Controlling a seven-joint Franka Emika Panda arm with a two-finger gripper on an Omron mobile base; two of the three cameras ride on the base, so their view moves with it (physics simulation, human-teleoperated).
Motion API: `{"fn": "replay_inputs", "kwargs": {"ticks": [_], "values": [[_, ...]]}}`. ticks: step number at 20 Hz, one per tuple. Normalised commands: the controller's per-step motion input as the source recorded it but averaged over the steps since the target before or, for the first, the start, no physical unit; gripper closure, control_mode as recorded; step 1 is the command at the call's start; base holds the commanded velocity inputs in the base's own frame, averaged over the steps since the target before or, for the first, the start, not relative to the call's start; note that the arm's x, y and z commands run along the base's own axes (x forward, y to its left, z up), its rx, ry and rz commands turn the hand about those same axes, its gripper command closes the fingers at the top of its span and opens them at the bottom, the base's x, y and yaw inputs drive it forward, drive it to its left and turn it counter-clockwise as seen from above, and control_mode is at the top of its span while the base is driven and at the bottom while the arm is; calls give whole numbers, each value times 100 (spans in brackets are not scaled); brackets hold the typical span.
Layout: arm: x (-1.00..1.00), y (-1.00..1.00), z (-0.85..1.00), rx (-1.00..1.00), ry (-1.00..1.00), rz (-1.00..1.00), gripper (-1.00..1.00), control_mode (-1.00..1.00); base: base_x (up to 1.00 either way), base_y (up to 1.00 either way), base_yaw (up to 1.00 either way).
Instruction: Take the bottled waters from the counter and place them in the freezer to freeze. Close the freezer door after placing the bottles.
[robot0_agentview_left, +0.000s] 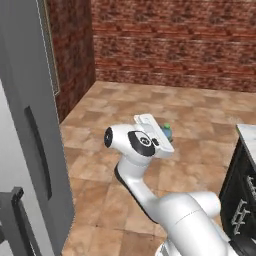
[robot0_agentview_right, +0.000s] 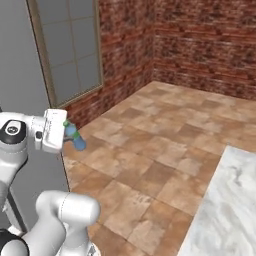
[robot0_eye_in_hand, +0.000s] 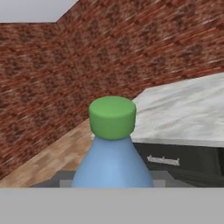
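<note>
Holding the blue bottle (robot0_eye_in_hand: 112, 151) in your claw (robot0_agentview_right: 66, 134), clamped on its body, you're carrying it mid-air above the floor. The freezer door (robot0_agentview_left: 35, 150) stands beside the claw, the counter (robot0_eye_in_hand: 183, 111) beyond it. Placing, the other bottle and closing the door look undone.
</note>
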Motion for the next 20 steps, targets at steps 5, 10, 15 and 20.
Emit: {"fn": "replay_inputs", "kwargs": {"ticks": [5,10,15,20], "values": [[0,0,0,0,0,0,100,100,100,-3,-12],[0,0,0,0,0,0,100,100,100,0,11],[0,0,0,0,0,0,100,100,100,0,42],[0,0,0,0,0,0,100,100,72,0,64]]}}
